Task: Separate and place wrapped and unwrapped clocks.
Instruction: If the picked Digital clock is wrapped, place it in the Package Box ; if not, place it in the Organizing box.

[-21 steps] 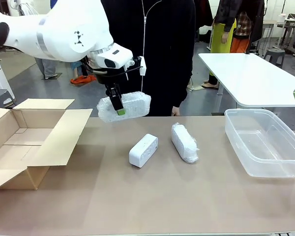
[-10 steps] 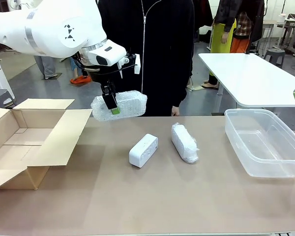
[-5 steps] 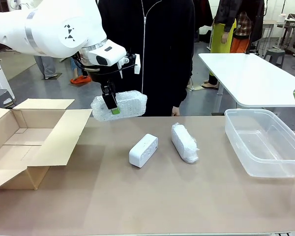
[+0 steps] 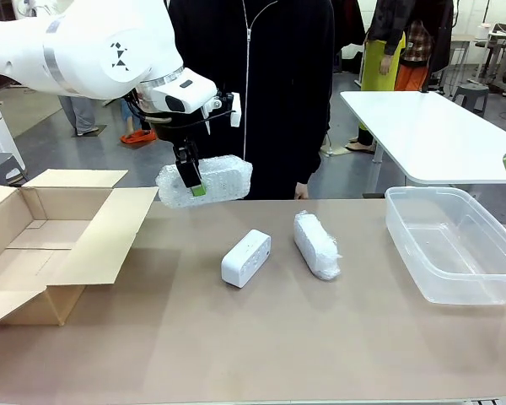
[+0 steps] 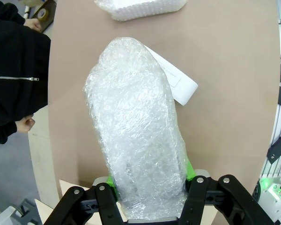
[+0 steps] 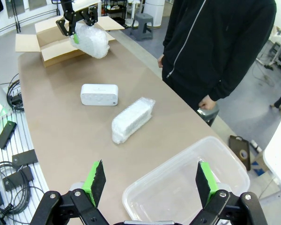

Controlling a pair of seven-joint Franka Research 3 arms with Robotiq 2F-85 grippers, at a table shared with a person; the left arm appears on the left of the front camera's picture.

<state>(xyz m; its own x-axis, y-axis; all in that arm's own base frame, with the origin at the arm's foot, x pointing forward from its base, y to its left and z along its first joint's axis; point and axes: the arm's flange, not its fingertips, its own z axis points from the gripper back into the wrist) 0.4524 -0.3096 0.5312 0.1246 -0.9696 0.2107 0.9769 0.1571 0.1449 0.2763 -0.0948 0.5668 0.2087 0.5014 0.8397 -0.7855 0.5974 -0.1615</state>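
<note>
Front camera — clamped crosswise in the left gripper (image 4: pixel 196 187), raised clear of the brown table (image 4: pixel 278 337): a whitish oblong clock bundled in bubble wrap (image 4: pixel 219 177), in front of a person in a black zip jacket (image 4: pixel 270 76). Down on the table, near the middle: a bare smooth white plastic clock with rounded corners (image 4: pixel 246 257), and just beside it to the right, not touching, a second bubble-wrapped clock (image 4: pixel 316 245). Open brown cardboard box (image 4: pixel 34 253) far left, clear plastic tub (image 4: pixel 405 224) far right.

Left wrist camera: green pads (image 5: pixel 189 169) pressed on both sides of the held bundle's near end, wrap bulging past them. Beneath it, a corner of the bare clock peeking out, the second bubble-wrapped clock at the top edge.

Right wrist camera — right gripper (image 6: pixel 151 180) spread wide, nothing between its fingers, tub just below and ahead. Both resting clocks on the table beyond, the held one farther off by the box
</note>
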